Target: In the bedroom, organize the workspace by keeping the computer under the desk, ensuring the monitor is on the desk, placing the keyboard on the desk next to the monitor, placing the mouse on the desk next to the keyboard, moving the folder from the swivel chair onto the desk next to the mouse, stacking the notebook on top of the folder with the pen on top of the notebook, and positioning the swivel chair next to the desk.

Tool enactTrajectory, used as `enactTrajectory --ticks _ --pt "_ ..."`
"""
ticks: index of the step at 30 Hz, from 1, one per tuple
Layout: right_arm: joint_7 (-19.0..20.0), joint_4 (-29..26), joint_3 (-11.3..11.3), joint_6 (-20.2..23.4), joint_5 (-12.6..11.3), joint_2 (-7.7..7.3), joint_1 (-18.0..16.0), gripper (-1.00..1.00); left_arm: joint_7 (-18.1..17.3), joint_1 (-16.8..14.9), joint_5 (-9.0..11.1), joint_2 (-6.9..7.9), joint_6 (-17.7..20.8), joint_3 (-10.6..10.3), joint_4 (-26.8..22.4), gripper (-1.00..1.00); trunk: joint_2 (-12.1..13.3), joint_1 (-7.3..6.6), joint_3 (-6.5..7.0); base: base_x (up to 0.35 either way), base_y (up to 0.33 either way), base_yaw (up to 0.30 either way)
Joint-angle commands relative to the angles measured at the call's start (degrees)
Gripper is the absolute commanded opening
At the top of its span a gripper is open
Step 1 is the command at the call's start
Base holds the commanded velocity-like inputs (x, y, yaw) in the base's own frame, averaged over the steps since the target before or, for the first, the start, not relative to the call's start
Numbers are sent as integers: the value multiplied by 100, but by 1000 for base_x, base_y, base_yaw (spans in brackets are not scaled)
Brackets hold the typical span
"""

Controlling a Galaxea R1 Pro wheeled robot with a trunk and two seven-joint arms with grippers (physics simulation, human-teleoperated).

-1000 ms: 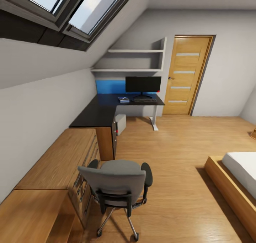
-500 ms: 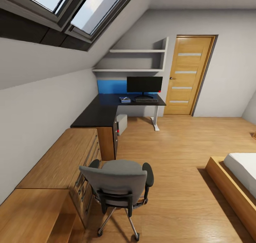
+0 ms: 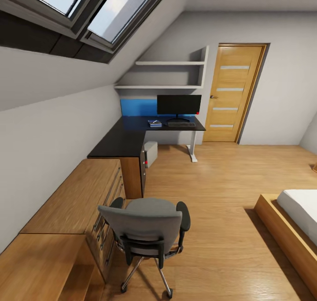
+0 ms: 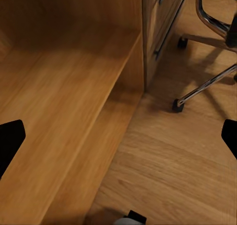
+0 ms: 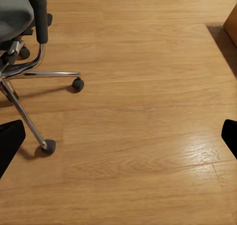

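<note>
Swivel chair [image 3: 145,230] stands near, well before the desk [image 3: 132,138] (monitor [image 3: 178,104] on it).

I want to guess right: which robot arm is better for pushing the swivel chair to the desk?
Probably the right. The right gripper faces open floor beside the swivel chair, while the left gripper hangs by the wooden shelving. The desk is far ahead.

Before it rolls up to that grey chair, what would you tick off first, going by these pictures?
1. Swivel chair next to desk: not ok, it stands apart by the wooden drawers.
2. Monitor on desk: ok.
3. Keyboard beside monitor: ok.
4. Computer under desk: ok.
5. Both pincers empty: ok; left pincer and right pincer open.
6. Mouse and pen placement: cannot tell.
</note>
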Motion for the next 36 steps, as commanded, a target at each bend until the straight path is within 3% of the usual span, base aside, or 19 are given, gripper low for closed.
enactTrajectory --ticks 1,22,36 --pt "-45 11 49 -15 -6 3 -5 100 22 -5 30 -3 14 -54 2 100 -13 3 -13 0 0 0" --pt "-45 10 50 -15 -6 -5 -6 100 -38 -5 25 1 128 -79 1 100 -13 3 -13 0 0 0" --pt "-45 10 50 -15 -6 -5 -5 100 -39 -5 34 10 139 -74 1 100 -574 311 -264 0 0 0"
